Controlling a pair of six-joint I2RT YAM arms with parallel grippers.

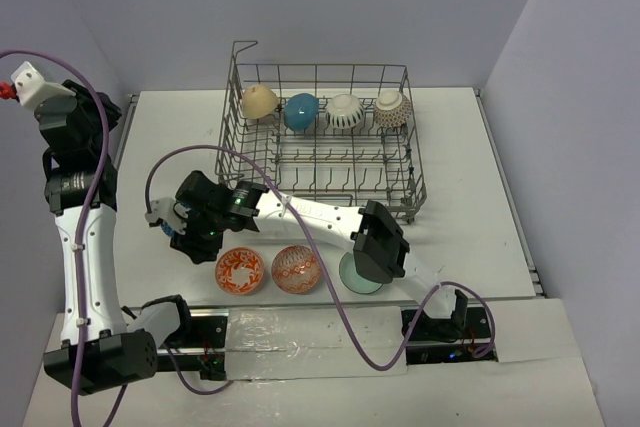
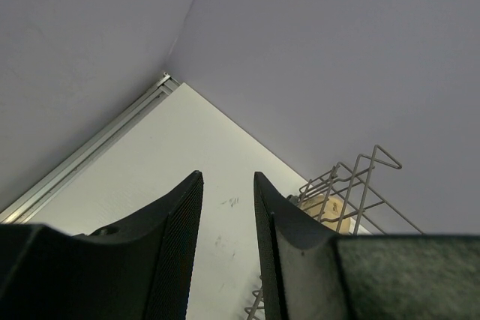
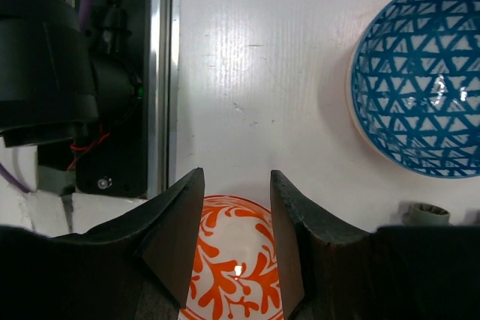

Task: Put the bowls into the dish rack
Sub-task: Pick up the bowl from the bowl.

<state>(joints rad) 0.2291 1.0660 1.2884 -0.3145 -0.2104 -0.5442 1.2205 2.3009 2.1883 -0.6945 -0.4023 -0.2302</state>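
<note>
The left gripper (image 2: 227,177) is held high over the left edge of the white table (image 1: 470,207), and its wrist view looks toward the far corner. Its two black fingers stand slightly apart with nothing between them. I judge this to be a parked pose that leaves the near table free for the other arm.

The right arm (image 1: 320,219) stretches leftward across the near table. The right gripper (image 3: 236,177) hangs above the edge of the round orange-and-white leaf-patterned ceramic bowl (image 3: 234,267). Its jaws are parted and empty, and the bowl shows in the gap below them. That alignment looks like the approach for a rim pinch, though I cannot tell whether there is contact.

Just right of that bowl in the top view lies a round orange-red net-patterned bowl (image 1: 296,269). Next comes a pale green bowl (image 1: 350,277), half hidden under the arm's elbow. The right wrist view also shows a blue-and-white triangle-patterned bowl (image 3: 416,73) lying open side up, near the leaf-patterned one but apart from it.

Behind them stands the large grey wire dish rack (image 1: 320,162). Four bowls stand on edge along its far row: a tan bowl (image 1: 260,100), a teal-blue bowl (image 1: 300,110), a white striped bowl (image 1: 346,112) and a white dark-latticed bowl (image 1: 392,107). Standing on edge lets the wires support them, and the nearer rows are open for the bowls on the table.
</note>
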